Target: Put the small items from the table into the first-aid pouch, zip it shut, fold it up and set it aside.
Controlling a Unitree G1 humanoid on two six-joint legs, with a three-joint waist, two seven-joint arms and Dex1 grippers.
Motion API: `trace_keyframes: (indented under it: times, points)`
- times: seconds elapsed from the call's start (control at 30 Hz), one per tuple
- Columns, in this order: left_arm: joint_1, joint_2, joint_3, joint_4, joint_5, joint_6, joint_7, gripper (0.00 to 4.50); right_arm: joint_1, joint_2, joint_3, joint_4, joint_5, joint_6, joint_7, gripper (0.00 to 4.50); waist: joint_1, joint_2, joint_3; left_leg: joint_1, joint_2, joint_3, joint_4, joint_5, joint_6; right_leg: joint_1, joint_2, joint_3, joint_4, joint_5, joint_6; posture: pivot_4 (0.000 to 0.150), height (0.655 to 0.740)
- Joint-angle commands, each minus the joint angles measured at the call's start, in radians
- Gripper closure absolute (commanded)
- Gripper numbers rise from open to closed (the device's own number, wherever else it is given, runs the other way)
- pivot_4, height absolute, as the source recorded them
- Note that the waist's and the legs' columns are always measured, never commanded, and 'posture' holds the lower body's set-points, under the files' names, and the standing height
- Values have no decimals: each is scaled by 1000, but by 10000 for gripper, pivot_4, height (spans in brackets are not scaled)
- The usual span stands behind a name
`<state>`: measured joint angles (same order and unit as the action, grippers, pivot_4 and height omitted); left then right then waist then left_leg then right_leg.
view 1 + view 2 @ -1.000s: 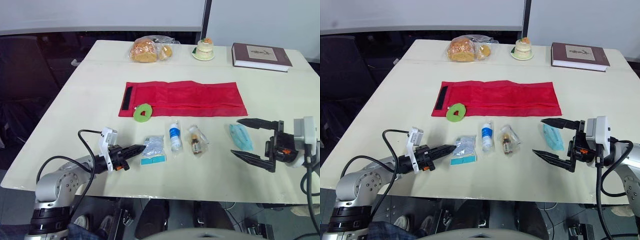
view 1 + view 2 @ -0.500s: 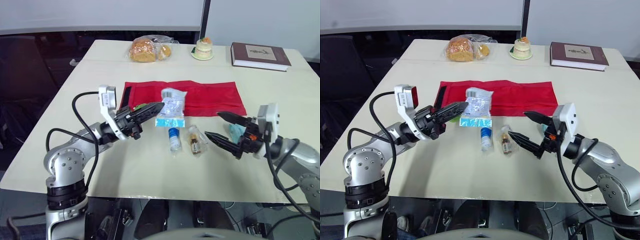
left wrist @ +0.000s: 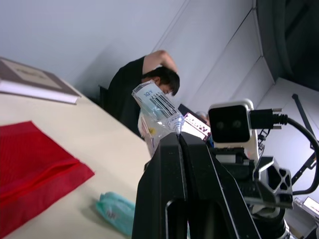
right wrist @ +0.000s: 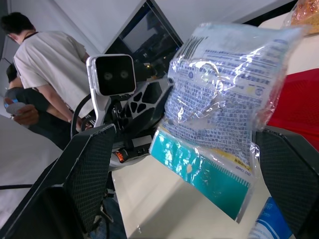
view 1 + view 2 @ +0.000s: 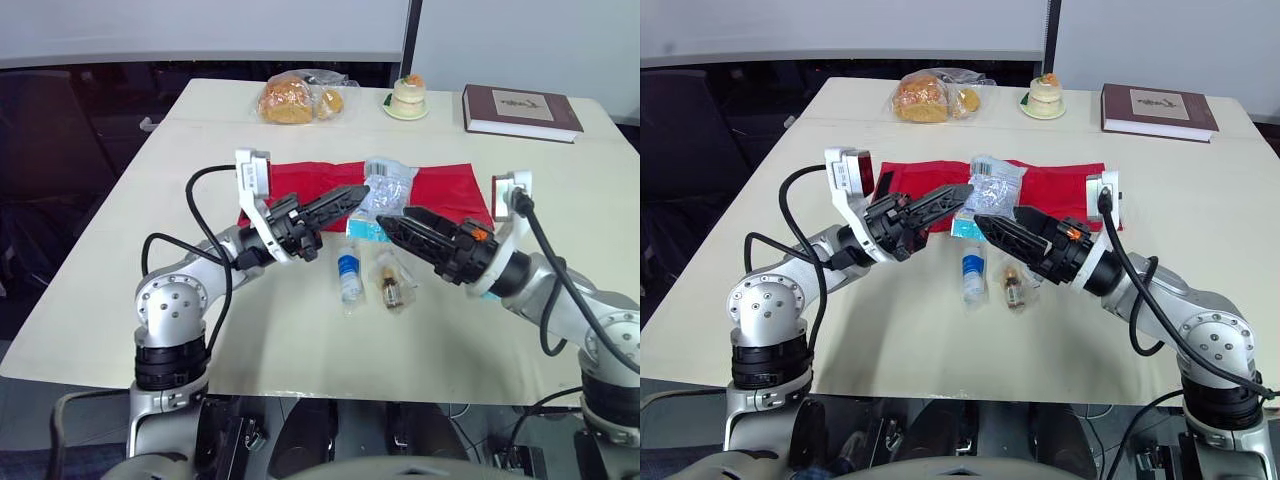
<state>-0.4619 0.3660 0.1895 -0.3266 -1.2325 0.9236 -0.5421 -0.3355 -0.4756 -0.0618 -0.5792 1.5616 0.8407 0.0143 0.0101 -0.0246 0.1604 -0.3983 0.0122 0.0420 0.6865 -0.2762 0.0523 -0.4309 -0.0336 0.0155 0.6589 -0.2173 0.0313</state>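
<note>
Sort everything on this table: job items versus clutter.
Job: red pouch, clear packet, small bottle, bagged vial, teal pack.
Clutter: bagged bread, cake, book.

Bright, even light is falling from above on the counter (image 5: pixel 560 180); glare is glinting off the plastic packet (image 4: pixel 224 89).

Left hand (image 5: pixel 360 191) clamped, right hand (image 5: pixel 395 218) spread

above the middle of the red pouch (image 5: pixel 445 188), the left gripper (image 5: pixel 361 191) pinches a clear packet (image 5: pixel 388 190); the right gripper (image 5: pixel 384 222) points at it from the pouch's near side.
</note>
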Motion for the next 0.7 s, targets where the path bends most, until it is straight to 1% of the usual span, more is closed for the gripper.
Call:
trace_keyframes:
  times: [0.03,0.07,0.13,0.27,0.3,0.37,0.43,0.47,0.5,0.53,0.57,0.7]
  points:
    - [-9,-25,-10,-6,6,-36,13,44993,-18,28,14,-21,43,-37,-34,2473,0,0,0,0,0,0,0,0,0,0,0,0,0,0,0,1500,7289]
    - [-12,-46,-6,3,1,-45,35,45000,-17,55,18,-14,69,-59,-68,5285,0,0,0,0,0,0,0,0,0,0,0,0,0,0,0,1500,7289]
    - [-9,-67,-14,6,12,-54,49,45000,-18,86,22,-8,95,-86,-107,5285,0,0,0,0,0,0,0,0,0,0,0,0,0,1,3,1500,7289]
    - [10,-85,-23,2,31,-69,56,45000,-14,100,28,-3,105,-100,-128,5285,-1,0,0,-1,0,0,0,0,0,0,0,0,0,2,3,1500,7289]
    - [11,-90,-22,2,30,-73,62,45000,-14,100,29,0,103,-103,-130,7715,-2,0,0,-1,0,0,0,0,0,0,0,0,-1,2,3,1500,7289]
    - [18,-92,-26,-4,33,-76,62,45000,-15,97,30,6,98,-105,-131,14459,-2,0,0,-1,0,0,0,0,0,0,0,0,-1,2,3,1500,7289]
    - [23,-95,-30,-7,36,-80,65,45000,-16,94,30,12,96,-104,-130,23952,-3,0,0,-1,0,0,0,0,0,0,0,0,-1,2,3,1500,7289]
    - [23,-96,-30,-8,36,-82,68,45000,-15,93,30,14,97,-103,-130,30356,-3,0,0,-1,0,0,0,0,0,0,0,0,-1,2,3,1500,7289]
    - [24,-98,-30,-8,37,-84,70,45000,-14,93,31,16,96,-103,-131,34574,-3,0,0,-1,0,0,0,0,0,0,0,0,-1,2,3,1500,7289]
    - [23,-99,-30,-7,38,-86,71,45000,-14,93,32,18,96,-103,-132,40731,-3,0,0,-1,0,0,0,0,0,0,0,0,-1,2,3,1500,7289]
    - [23,-100,-30,-7,37,-88,73,45000,-12,93,33,20,94,-103,-134,44231,-3,0,0,-1,0,0,0,0,0,0,0,0,-1,2,3,1500,7289]
    - [37,-103,-40,-16,39,-89,73,45000,0,94,33,23,82,-106,-137,44410,-4,0,0,-1,0,0,0,0,0,0,0,0,-1,2,3,1500,7289]
